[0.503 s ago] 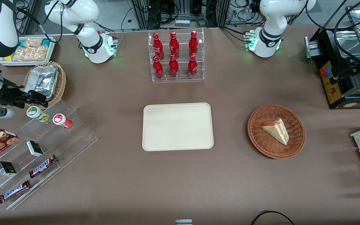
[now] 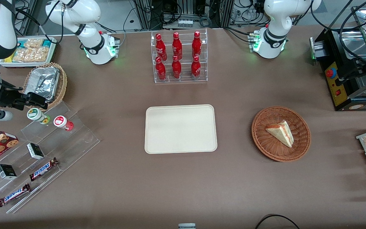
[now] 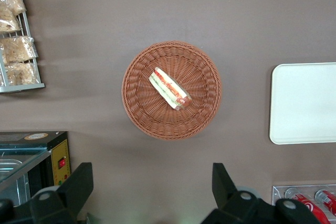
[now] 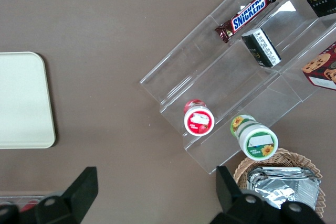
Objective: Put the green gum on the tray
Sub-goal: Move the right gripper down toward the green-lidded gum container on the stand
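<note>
Hovering wide open and empty, the gripper (image 2: 38, 101) hangs at twelve o'clock above the green gum (image 2: 37, 115), seemingly light, rigid and best pinched around its smooth sides for the tray (image 2: 180, 129).

Right arm (image 2: 75, 19) is showing glossy white rounded shells with black joint bands, green status LEDs glowing at its base, black cables trailing off, and a matte black pincer (image 2: 32, 101) with blocky angular fingers (image 4: 84, 187) hanging over the clear stand near the counter's working-arm end.
</note>
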